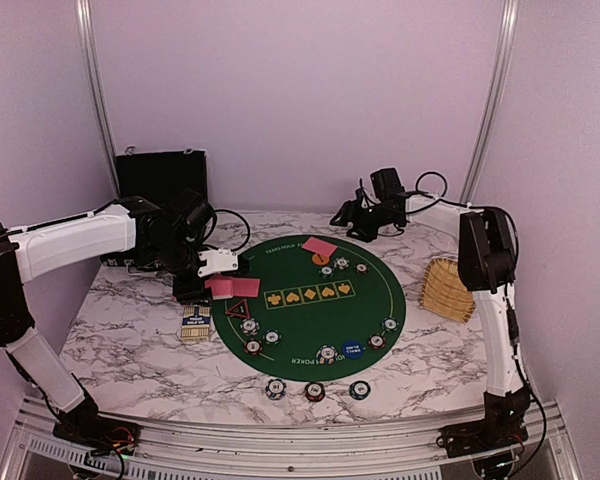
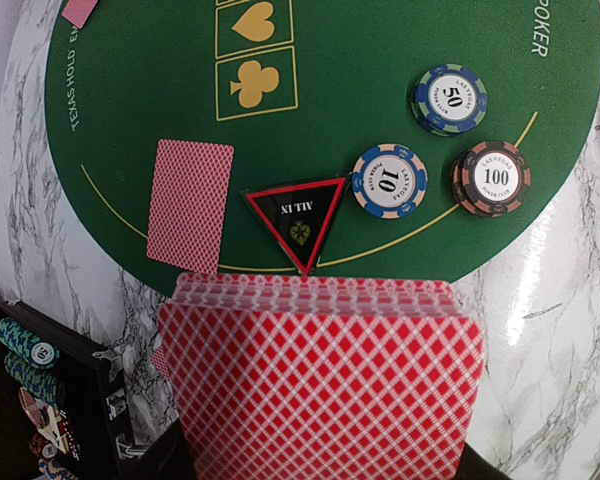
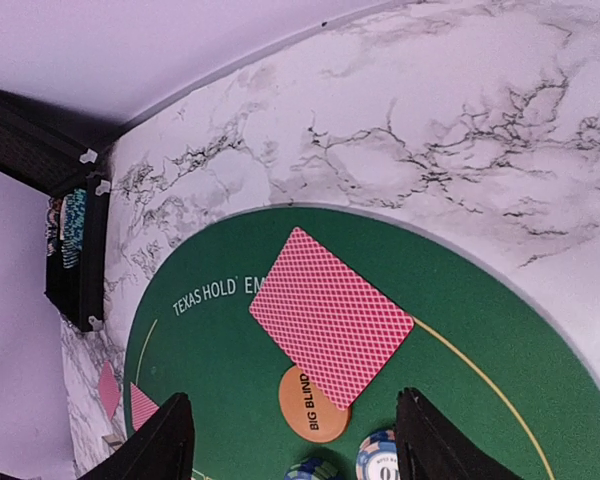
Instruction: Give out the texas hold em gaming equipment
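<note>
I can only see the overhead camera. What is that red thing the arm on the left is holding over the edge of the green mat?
Observer: Its wrist camera shows a stack of red-backed cards, slightly fanned, clamped in the left gripper.
Operator: And the little triangle just below it?
Observer: Close up, it is black with a red rim and printed ALL IN.
Operator: What about the card at the far side?
Observer: From the right wrist, its corner overlaps an orange disc printed BIG BLIND.

Card (image 3: 330, 325) overlaps disc (image 3: 308, 408), seemingly touching, on mat (image 3: 460, 290).
</note>
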`<state>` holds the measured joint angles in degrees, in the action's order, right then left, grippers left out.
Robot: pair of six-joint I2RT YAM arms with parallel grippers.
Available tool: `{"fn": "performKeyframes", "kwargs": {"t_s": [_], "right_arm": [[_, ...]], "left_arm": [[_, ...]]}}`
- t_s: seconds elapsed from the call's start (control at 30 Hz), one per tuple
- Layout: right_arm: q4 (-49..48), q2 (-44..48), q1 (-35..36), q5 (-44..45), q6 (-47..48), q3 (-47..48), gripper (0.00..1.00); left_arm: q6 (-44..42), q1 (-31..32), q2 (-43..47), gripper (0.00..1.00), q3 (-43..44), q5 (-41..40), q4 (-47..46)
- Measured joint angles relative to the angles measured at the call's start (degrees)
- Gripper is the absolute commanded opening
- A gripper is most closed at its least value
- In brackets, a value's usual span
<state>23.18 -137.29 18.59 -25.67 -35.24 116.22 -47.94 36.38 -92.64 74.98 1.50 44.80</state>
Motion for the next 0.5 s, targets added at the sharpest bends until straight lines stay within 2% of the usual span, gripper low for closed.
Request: {"fn": "performKeyframes", "kwargs": {"t_s": [0.27,0.5], "right_arm": [[-2.91,10.75,1.75,0.59,0.57,-13.18,0.76],[-8.24,19.61,7.34,0.0,-0.66,-25.79,0.82]], "left_arm": [[0.02,0.0,0.0,0.08,0.0,-0.07,0.0],[0.2,0.0,0.0,0.08,0.0,-0.04,0.0]]}}
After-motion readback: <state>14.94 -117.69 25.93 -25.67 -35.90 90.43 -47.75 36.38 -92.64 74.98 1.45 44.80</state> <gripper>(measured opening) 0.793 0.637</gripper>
